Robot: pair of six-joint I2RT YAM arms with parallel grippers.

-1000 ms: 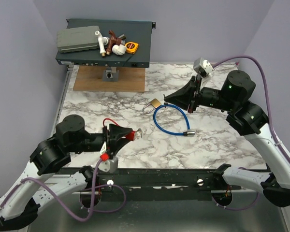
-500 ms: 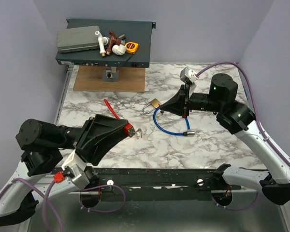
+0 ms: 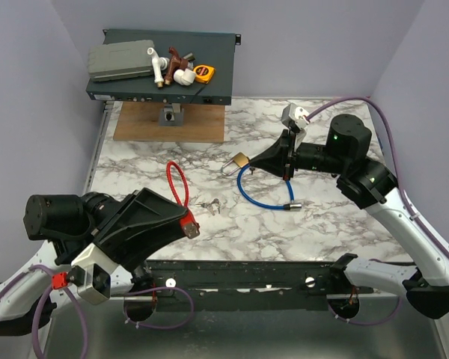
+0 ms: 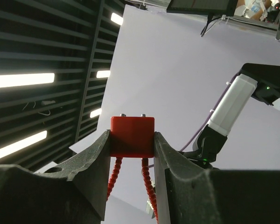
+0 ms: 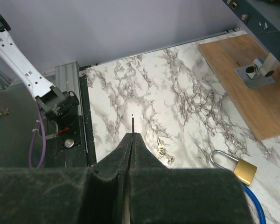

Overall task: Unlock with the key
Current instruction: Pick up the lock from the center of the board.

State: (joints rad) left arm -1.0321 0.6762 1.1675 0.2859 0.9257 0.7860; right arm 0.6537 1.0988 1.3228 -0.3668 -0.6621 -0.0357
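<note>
My left gripper [image 3: 185, 221] is shut on a small red block [image 4: 132, 136], lifted above the table's near left and tilted up at the ceiling. A loop of thin red cord [image 3: 172, 179] sticks out from the block towards the back. My right gripper [image 3: 252, 161] is shut and hovers just right of the brass padlock [image 3: 240, 159]. A thin dark blade [image 5: 132, 123] sticks out of its fingertips, seen edge-on; it looks like the key. The padlock lies flat with its shackle to the left.
A blue cable lock [image 3: 266, 196] loops beside the padlock. Two small silver keys [image 3: 213, 206] lie loose mid-table, also in the right wrist view [image 5: 162, 156]. A wooden board [image 3: 168, 121] and a dark shelf with clutter [image 3: 161, 67] stand at the back left.
My left arm swung back towards the near left and tilted upward, carrying the red block; its cord rose into a loop. My right gripper moved down a little.
</note>
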